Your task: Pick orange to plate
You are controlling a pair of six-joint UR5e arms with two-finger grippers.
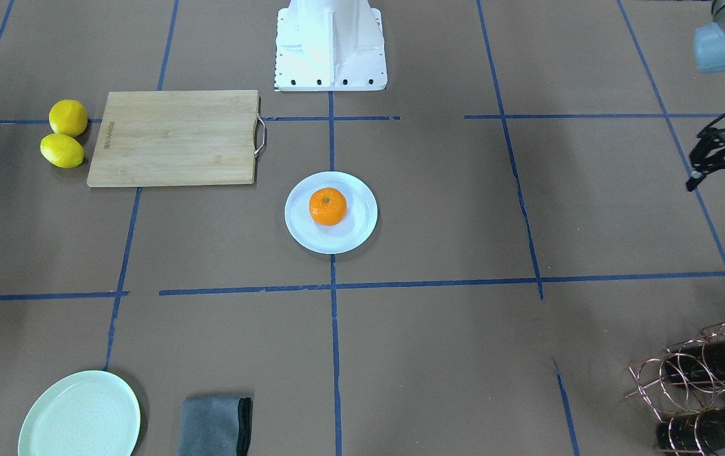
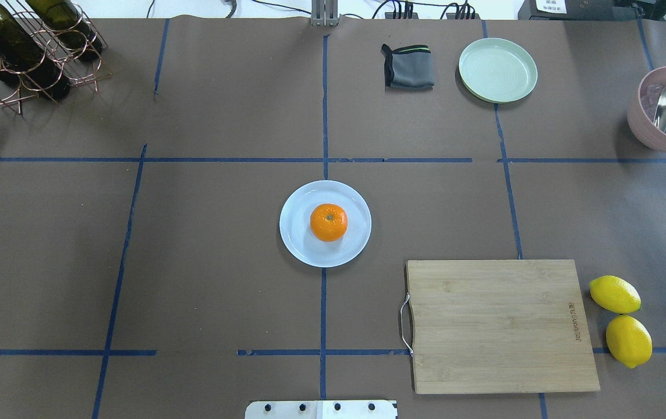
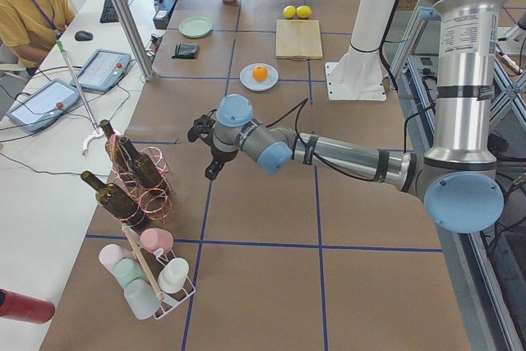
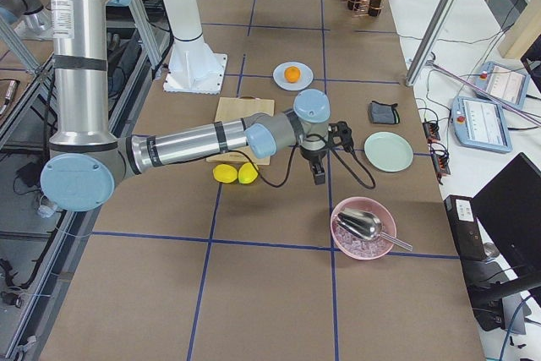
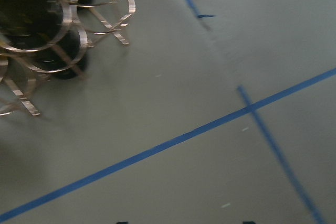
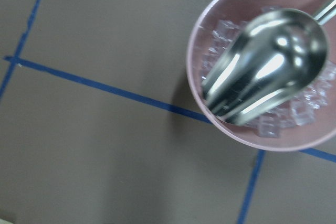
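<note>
Bright, green-dimpled orange (image 2: 328,222) sits centred on glossy white plate (image 2: 298,244); left claw (image 1: 713,195) spread, right claw (image 4: 319,178) spread too.

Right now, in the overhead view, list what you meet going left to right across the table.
Bottle rack → plate with the orange on it → cloth → green plate → bowl. The board and lemons overlap these, so they are left out.

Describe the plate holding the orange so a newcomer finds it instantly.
Start at the wooden cutting board on the brown table; just off its handle corner, at the table's centre, sits the plate. It is glossy white and carries the orange, while the mint-green plate is empty.
</note>
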